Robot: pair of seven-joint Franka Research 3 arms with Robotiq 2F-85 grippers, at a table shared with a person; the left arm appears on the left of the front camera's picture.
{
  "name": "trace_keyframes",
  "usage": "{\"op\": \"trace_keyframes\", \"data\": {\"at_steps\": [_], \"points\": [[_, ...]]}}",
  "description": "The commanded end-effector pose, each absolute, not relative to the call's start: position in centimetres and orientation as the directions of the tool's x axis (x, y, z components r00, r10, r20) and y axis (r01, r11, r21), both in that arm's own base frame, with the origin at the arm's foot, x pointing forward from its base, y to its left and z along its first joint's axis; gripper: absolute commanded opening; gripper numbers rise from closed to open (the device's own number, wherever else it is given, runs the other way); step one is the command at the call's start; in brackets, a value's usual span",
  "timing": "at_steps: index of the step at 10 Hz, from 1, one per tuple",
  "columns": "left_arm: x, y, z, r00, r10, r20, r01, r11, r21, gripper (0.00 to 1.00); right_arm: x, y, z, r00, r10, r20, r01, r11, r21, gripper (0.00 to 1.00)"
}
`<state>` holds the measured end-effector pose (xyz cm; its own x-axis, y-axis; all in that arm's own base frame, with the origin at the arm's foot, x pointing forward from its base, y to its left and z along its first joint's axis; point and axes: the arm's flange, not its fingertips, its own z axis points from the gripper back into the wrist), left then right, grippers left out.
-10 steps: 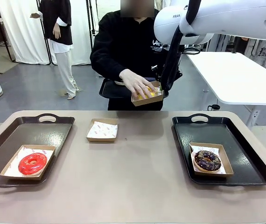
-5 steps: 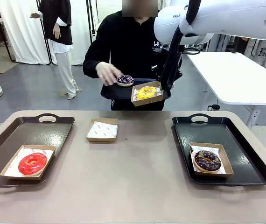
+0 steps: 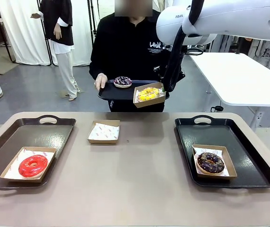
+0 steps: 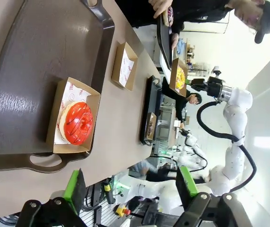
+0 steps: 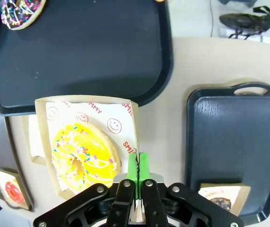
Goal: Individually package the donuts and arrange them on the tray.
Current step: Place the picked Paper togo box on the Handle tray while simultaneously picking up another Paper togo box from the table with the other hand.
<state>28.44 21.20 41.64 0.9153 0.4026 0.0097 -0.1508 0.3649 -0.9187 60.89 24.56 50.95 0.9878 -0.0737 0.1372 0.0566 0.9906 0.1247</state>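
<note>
My right claw (image 5: 137,166) is clenched on the box (image 3: 149,101) w/ yellow donut (image 3: 148,93), past the tabletop's (image 3: 139,184) far edge.
2 boxed: red donut (image 3: 32,165) on left tray (image 3: 54,130), chocolate donut (image 3: 211,162) on right tray (image 3: 251,146). The dark donut (image 3: 122,81) is unboxed on person's tray (image 3: 110,92); left claw (image 4: 130,187) released. A sec ago the person's hand (image 3: 101,81) covered the yellow donut.

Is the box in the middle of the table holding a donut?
No, the box shows bare white paper, with no donut in it.

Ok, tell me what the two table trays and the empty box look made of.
Left tray and right tray: probably hard plastic, dark, semi-glossy, soft reflections, moulded handles. Empty box: matte brown cardboard with folded walls; liner looks like thin printed paper.
</note>
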Motion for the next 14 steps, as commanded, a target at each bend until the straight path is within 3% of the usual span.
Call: {"op": "trace_keyframes", "data": {"at_steps": [1, 4, 7, 12, 14], "points": [[29.8, 17.7, 45.6, 0.912, 0.401, 0.091, -0.126, 0.483, -0.867, 1.0, 58.8, 20.3, 50.4, 0.985, -0.052, 0.163, 0.039, 0.996, 0.084, 0.01], [33.9, 10.3, 52.0, 0.938, 0.306, 0.163, -0.082, 0.652, -0.754, 1.0, 56.7, 11.5, 48.1, 0.984, -0.116, 0.137, 0.103, 0.99, 0.098, 0.01], [37.6, 1.2, 54.3, 0.964, 0.194, 0.182, -0.053, 0.81, -0.584, 1.0, 55.2, 5.3, 45.2, 0.986, -0.077, 0.145, 0.069, 0.996, 0.065, 0.01], [44.4, -8.7, 51.6, 0.972, 0.117, 0.206, -0.045, 0.945, -0.323, 1.0, 54.9, 1.9, 42.4, 0.983, -0.095, 0.158, 0.076, 0.99, 0.123, 0.01], [46.3, -10.8, 49.5, 0.963, 0.121, 0.239, -0.059, 0.965, -0.254, 1.0, 55.2, 2.4, 43.0, 0.985, -0.106, 0.139, 0.097, 0.993, 0.069, 0.01]]}}
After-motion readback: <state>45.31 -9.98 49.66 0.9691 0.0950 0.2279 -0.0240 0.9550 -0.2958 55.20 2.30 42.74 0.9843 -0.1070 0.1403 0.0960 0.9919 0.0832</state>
